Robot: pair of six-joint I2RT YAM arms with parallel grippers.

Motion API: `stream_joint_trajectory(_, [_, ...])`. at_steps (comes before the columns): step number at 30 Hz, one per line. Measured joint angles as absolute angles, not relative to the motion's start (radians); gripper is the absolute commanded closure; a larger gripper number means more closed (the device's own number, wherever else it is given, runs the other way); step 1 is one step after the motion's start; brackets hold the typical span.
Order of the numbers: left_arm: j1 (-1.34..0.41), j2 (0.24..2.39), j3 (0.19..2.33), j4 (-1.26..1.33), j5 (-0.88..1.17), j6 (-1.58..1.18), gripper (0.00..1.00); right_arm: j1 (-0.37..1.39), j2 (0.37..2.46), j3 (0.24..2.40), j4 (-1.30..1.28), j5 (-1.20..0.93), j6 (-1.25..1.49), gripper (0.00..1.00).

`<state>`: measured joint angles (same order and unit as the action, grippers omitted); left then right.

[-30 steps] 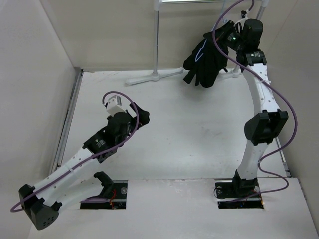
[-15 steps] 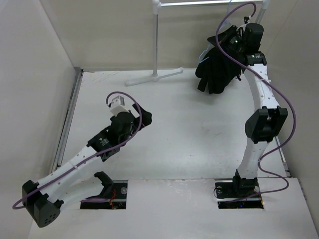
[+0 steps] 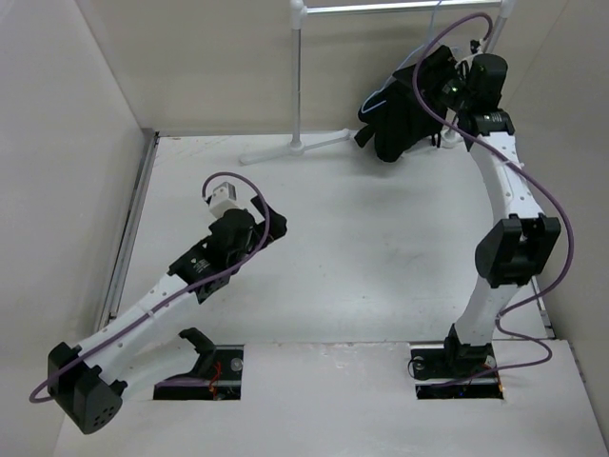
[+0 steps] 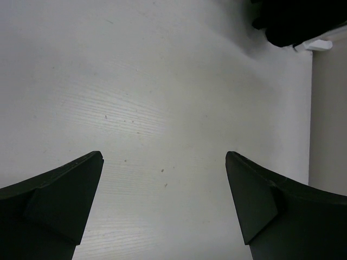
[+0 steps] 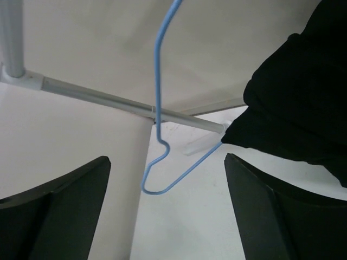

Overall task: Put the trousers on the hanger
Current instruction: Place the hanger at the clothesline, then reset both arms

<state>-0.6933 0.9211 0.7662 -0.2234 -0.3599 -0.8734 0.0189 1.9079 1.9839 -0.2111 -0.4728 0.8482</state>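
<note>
The black trousers hang in a bunch at the back right, below the white rail. They are draped on the pale blue hanger. In the right wrist view the hanger runs up out of frame, and its lower bar passes into the trousers. My right gripper is open just right of the trousers, with the hanger's corner well beyond its fingers. Low over the table's left half, my left gripper is open and holds nothing.
The rail stand's white pole and its foot stand at the back centre. Beige walls close the table on the left, back and right. In the left wrist view, bare table lies below the open fingers, with dark fabric at the top right.
My right gripper has opened and let go. The trousers on the hanger have swung left and now hang free. The left arm has barely shifted.
</note>
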Motion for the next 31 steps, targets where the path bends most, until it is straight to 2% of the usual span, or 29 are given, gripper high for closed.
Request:
stream_joint_trajectory(2, [-0.667, 0.931, 0.769, -0.241, -0.349, -0.873, 0.0, 0.016, 1.854, 1.936, -0.209, -0.463, 0.839, 0.0])
stream_joint_trajectory(8, [-0.598, 0.987, 0.809, -0.311, -0.309, -0.865, 0.0, -0.006, 1.592, 1.692, -0.184, -0.399, 0.821, 0.0])
stream_joint_trajectory(16, [-0.643, 1.112, 0.902, -0.389, -0.302, -0.841, 0.0, -0.02, 1.115, 1.075, -0.163, -0.202, 0.816, 0.0])
stream_joint_trajectory(22, [-0.715, 1.228, 0.933, -0.397, -0.291, -0.83, 0.0, -0.02, 0.867, 0.69, -0.316, -0.041, 0.817, 0.0])
stream_joint_trajectory(25, [-0.744, 1.273, 0.934, -0.397, -0.287, -0.822, 0.0, -0.031, 0.748, 0.588, -0.406, -0.001, 0.82, 0.0])
stream_joint_trajectory(31, [-0.775, 1.322, 0.957, -0.386, -0.278, -0.793, 0.0, -0.053, 0.604, 0.514, -0.486, 0.039, 0.833, 0.0])
